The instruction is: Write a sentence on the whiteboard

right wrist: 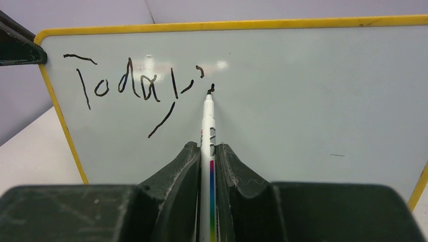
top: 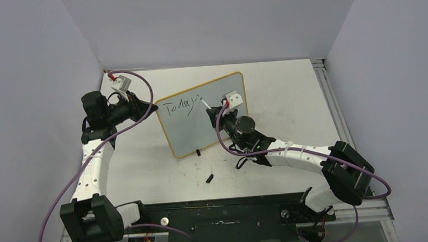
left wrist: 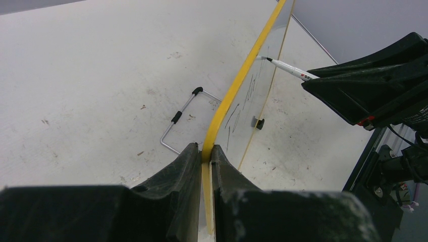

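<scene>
The small rectangular whiteboard (top: 201, 130), with a pale glossy face and a thin yellow frame, stands tilted on the white table (top: 288, 94), roughly midway between the two arms. It leans back on a thin bent-wire metal stand (left wrist: 176, 118) that shows behind it in the left wrist view. The left gripper (top: 154, 109) is closed tight on the board's left edge, and its black fingers (left wrist: 181, 171) pinch the yellow frame from both sides. The right gripper (top: 220, 109) is clamped around a slim white marker pen with a black tip (right wrist: 207, 116), its fingers (right wrist: 176, 171) pressed against the barrel. The pen tip touches the board's face near the upper middle. The sentence (right wrist: 126, 85), in thin black handwritten strokes along the upper left of the board, reads "Today" followed by an apostrophe. A small fresh mark sits right at the pen tip, and one slanted stroke lies below the word. A small black object (top: 209, 178) lies on the table in front of the board, apart from it.
</scene>
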You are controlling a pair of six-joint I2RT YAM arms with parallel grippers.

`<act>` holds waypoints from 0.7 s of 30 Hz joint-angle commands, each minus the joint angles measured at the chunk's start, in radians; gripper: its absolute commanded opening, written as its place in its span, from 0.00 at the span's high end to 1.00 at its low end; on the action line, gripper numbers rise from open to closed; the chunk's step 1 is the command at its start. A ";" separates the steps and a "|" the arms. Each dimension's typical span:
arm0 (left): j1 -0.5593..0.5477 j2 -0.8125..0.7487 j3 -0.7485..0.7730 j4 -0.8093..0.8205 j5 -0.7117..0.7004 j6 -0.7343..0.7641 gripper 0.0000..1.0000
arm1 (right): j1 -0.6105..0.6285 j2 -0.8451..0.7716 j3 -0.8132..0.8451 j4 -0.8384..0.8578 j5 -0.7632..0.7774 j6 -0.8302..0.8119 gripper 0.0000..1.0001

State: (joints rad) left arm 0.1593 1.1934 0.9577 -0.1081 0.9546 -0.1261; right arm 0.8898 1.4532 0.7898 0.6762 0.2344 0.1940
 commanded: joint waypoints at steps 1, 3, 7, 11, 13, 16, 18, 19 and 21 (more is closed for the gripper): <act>0.009 -0.004 0.003 0.015 0.015 0.006 1.00 | -0.001 0.016 -0.004 0.008 -0.013 -0.006 0.95; 0.009 -0.004 0.004 0.015 0.014 0.005 1.00 | 0.000 0.016 -0.006 0.001 -0.014 -0.007 0.95; 0.008 -0.004 0.004 0.015 0.014 0.005 1.00 | 0.000 0.015 -0.010 -0.007 -0.021 -0.007 0.95; 0.008 -0.003 0.004 0.015 0.014 0.005 1.00 | 0.000 0.016 -0.014 -0.012 -0.029 -0.008 0.95; 0.008 -0.003 0.003 0.015 0.014 0.006 1.00 | -0.001 0.014 -0.017 -0.012 -0.027 -0.009 0.95; 0.009 -0.003 0.003 0.015 0.014 0.006 1.00 | 0.000 0.010 -0.022 -0.015 -0.018 -0.009 0.95; 0.009 -0.003 0.002 0.015 0.012 0.006 1.00 | -0.002 0.006 -0.027 -0.015 -0.005 -0.008 0.95; 0.009 -0.003 0.003 0.014 0.012 0.006 1.00 | -0.002 0.004 -0.029 -0.018 0.006 -0.008 0.95; 0.008 -0.003 0.003 0.015 0.012 0.006 1.00 | -0.002 0.001 -0.030 -0.026 0.029 -0.001 0.95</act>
State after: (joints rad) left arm 0.1596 1.1934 0.9573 -0.1081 0.9546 -0.1261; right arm 0.8898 1.4532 0.7708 0.6670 0.2207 0.1936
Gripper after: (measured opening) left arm 0.095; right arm 0.151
